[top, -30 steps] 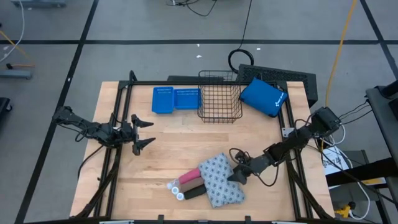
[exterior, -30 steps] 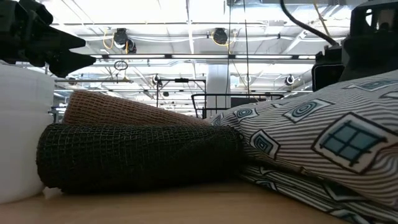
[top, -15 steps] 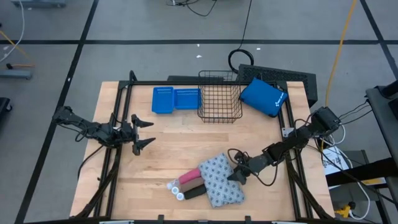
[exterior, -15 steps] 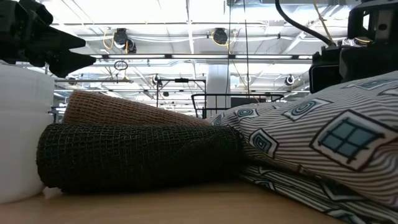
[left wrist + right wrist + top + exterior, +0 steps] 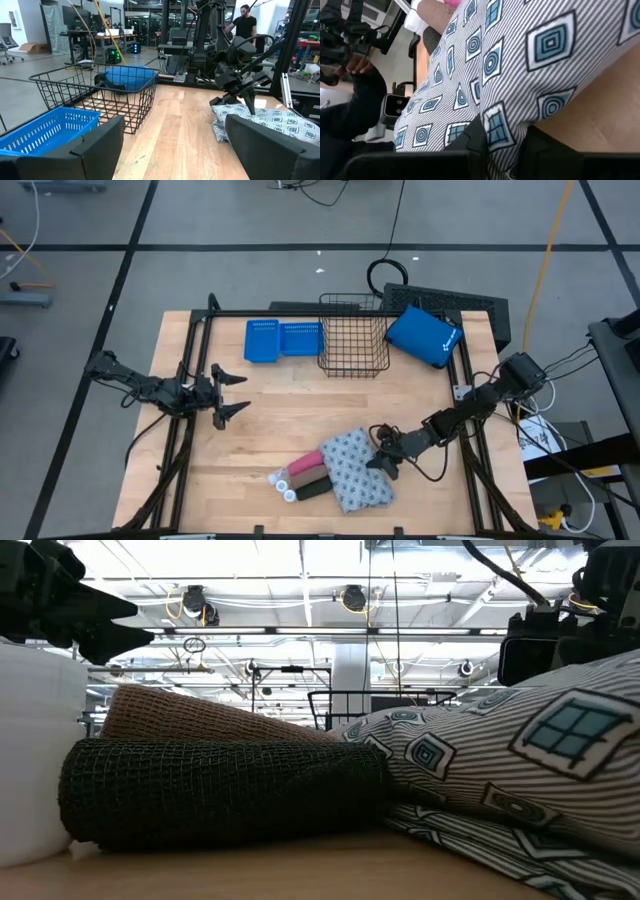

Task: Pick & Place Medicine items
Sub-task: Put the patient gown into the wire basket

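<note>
The grey-white patterned soft pack (image 5: pixel 352 470) lies flat on the table near its front edge. Against its left side lie a pink block (image 5: pixel 304 467) and a dark block (image 5: pixel 313 490), with three tiny white bottles (image 5: pixel 275 477) just left of them. In the low view the dark block (image 5: pixel 220 790) lies in front of a tan one (image 5: pixel 200 718), and the pack (image 5: pixel 500 770) fills the right. My right gripper (image 5: pixel 383 460) is shut on the pack's right edge. My left gripper (image 5: pixel 225 393) hangs open over the table's left part, far from the items. My right gripper pinches a raised fold of the pack's cloth at its right edge (image 5: pixel 495 125) between its two fingers (image 5: pixel 472 142). It comes in low from the table's right side, slanting down. The rest of the pack lies on the table; its held edge is drawn up a little.
A black wire basket (image 5: pixel 353 335) stands at the far middle, with blue perforated trays (image 5: pixel 282 340) to its left and a bright blue pouch (image 5: pixel 422 335) to its right. Bare wood lies between the basket and the items. A person (image 5: pixel 245 22) stands in the room beyond.
My right gripper has shut on the pack's right edge. In the low view that side of the pack has risen a little, while the blocks and bottles stayed put.
</note>
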You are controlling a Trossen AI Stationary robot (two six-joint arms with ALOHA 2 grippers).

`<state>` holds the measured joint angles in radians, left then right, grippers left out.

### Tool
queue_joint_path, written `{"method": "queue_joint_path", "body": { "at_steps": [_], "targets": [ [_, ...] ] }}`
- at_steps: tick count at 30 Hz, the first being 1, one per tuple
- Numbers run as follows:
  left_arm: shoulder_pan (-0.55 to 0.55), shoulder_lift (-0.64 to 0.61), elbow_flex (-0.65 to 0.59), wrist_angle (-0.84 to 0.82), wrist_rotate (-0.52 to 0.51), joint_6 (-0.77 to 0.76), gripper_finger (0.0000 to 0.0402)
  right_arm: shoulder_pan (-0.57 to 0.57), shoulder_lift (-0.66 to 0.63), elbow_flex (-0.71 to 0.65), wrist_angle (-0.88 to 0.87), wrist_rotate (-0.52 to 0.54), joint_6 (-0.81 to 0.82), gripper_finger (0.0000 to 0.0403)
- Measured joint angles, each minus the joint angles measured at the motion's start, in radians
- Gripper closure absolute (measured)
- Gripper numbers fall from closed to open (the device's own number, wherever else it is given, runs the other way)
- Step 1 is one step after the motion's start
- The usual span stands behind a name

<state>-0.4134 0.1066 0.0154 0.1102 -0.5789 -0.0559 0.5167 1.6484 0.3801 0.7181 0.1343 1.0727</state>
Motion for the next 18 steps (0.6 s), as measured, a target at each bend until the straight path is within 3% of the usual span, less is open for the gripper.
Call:
{"method": "queue_joint_path", "body": {
  "at_steps": [8, 18],
  "targets": [
    [0.0, 0.0, 0.0, -0.001, 0.001, -0.005, 0.005, -0.001, -0.024, -0.006, 0.133, 0.026, -0.133, 0.0361],
    [0.0, 0.0, 0.0, -0.004, 0.002, -0.002, 0.005, 0.0, -0.234, -0.005, 0.129, 0.072, -0.345, 0.0361]
  ]
}}
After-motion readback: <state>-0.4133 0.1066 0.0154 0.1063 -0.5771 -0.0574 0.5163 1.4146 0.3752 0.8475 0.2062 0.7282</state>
